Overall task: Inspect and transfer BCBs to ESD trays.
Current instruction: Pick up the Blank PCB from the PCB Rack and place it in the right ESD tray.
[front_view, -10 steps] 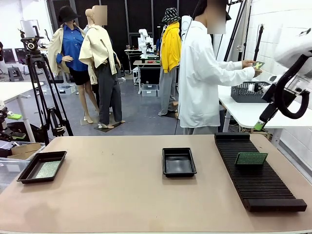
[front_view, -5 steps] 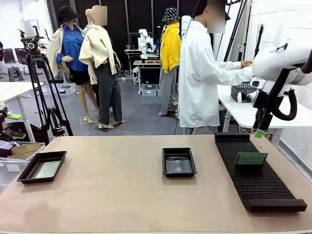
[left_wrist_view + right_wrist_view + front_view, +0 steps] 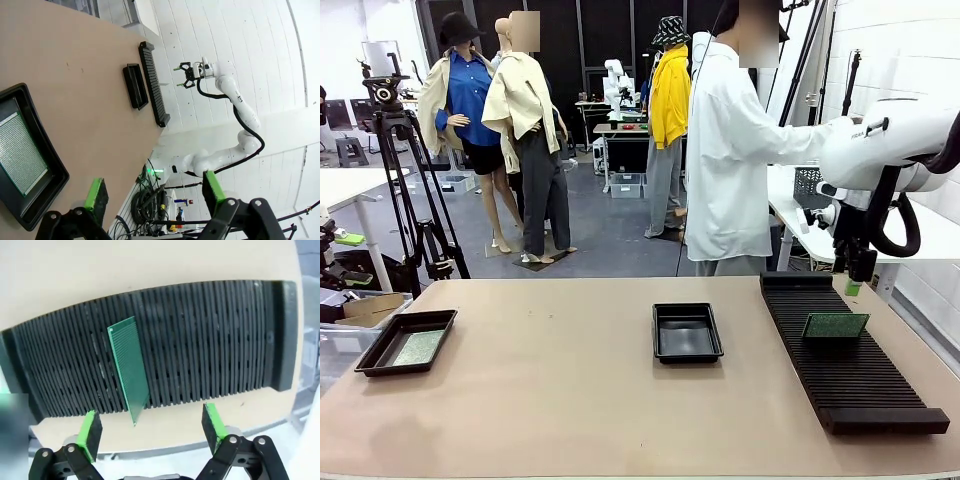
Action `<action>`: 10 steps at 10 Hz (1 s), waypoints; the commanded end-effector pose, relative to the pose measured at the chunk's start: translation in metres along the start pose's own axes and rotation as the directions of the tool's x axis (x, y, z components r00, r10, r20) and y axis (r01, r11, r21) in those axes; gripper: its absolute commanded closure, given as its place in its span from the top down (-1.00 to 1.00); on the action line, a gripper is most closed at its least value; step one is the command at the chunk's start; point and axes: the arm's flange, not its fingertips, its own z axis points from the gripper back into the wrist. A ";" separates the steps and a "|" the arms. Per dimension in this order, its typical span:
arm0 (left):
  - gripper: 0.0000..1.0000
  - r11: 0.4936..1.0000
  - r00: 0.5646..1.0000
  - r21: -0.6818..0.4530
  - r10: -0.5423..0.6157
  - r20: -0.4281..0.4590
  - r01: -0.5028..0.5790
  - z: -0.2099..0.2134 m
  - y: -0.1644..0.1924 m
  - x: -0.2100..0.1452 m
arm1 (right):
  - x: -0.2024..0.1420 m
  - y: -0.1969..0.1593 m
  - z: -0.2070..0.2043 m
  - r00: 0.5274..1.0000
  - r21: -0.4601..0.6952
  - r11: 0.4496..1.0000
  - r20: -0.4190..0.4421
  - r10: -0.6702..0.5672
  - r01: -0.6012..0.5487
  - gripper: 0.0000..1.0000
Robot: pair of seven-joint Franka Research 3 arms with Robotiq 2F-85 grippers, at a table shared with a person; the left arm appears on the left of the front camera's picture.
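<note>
Right end effector (image 3: 150,426): jaws wide apart, empty, by the rack (image 3: 215,340), where one BCB (image 3: 129,367) stands on edge in a slot. Left end effector (image 3: 155,192): wide apart, empty. A second BCB (image 3: 20,150) lies in an ESD tray (image 3: 54,170), cut off. Arm marking (image 3: 868,127) illegible.

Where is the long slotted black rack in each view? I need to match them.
Front view: the rack lies right of the middle tray, a green board standing in it.
Left wrist view: the rack is a narrow strip in the upper middle, beside that tray.
Right wrist view: the rack spans the picture's middle, the board standing left of centre.
Shared landmark: the tan table under it.
</note>
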 end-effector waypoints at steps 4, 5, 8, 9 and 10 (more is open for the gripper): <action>1.00 1.000 1.000 -0.002 -0.005 -0.001 0.005 0.001 -0.001 0.000 | 0.001 0.002 -0.017 0.992 0.045 0.991 0.009 0.125 -0.126 1.00; 1.00 1.000 1.000 -0.002 -0.005 -0.001 0.005 0.001 -0.001 0.000 | 0.000 0.005 -0.022 0.991 0.043 0.990 0.017 0.136 -0.136 1.00; 1.00 1.000 1.000 -0.002 -0.005 -0.001 0.005 0.001 -0.001 0.000 | 0.006 0.007 -0.033 0.995 0.033 0.995 0.025 0.097 -0.098 1.00; 1.00 1.000 1.000 -0.002 -0.005 -0.001 0.005 0.001 -0.001 0.000 | 0.005 0.009 -0.040 0.996 0.025 0.996 0.028 0.086 -0.087 1.00; 1.00 1.000 1.000 -0.002 -0.005 -0.001 0.005 0.001 -0.001 0.000 | 0.007 0.008 -0.048 0.997 0.021 0.997 0.026 0.076 -0.077 1.00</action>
